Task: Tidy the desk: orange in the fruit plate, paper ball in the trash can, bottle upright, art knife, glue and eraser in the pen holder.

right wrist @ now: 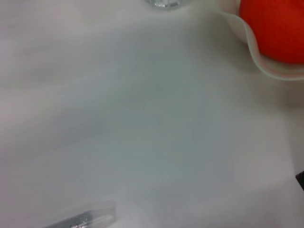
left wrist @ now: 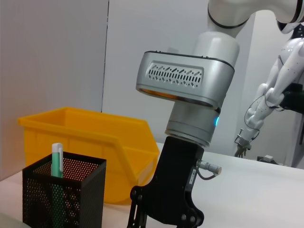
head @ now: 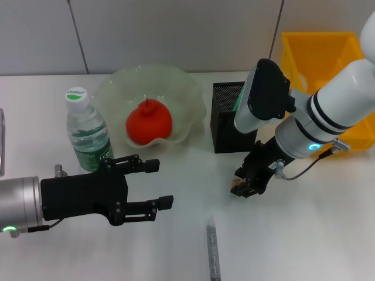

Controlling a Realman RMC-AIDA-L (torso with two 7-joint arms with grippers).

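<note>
White tabletop is filling the head view, where the orange (head: 149,122) is already sitting in the fruit plate (head: 193,93) and the bottle (head: 88,132) is standing upright beside it. The left gripper (head: 156,184) is hovering low in front of the bottle with its fingers spread and empty. The right gripper (head: 247,182) is pressing down near the pen holder (head: 227,120), onto something small and tan, possibly the eraser; whether its fingers are clamping it I cannot tell. The art knife (head: 213,250) is lying apart, near the table's front edge.

Looking from the left wrist, the glue (left wrist: 57,160) is standing inside the mesh holder, with the yellow trash can (left wrist: 95,137) just behind.

Looking from the right wrist, only bare table, the bottle's base, the orange, the plate's rim and the knife's end are showing.

A shallow pinch on so small a piece is risking a slip on the lift, and the holder's narrow mouth is leaving little room for a clean drop.
</note>
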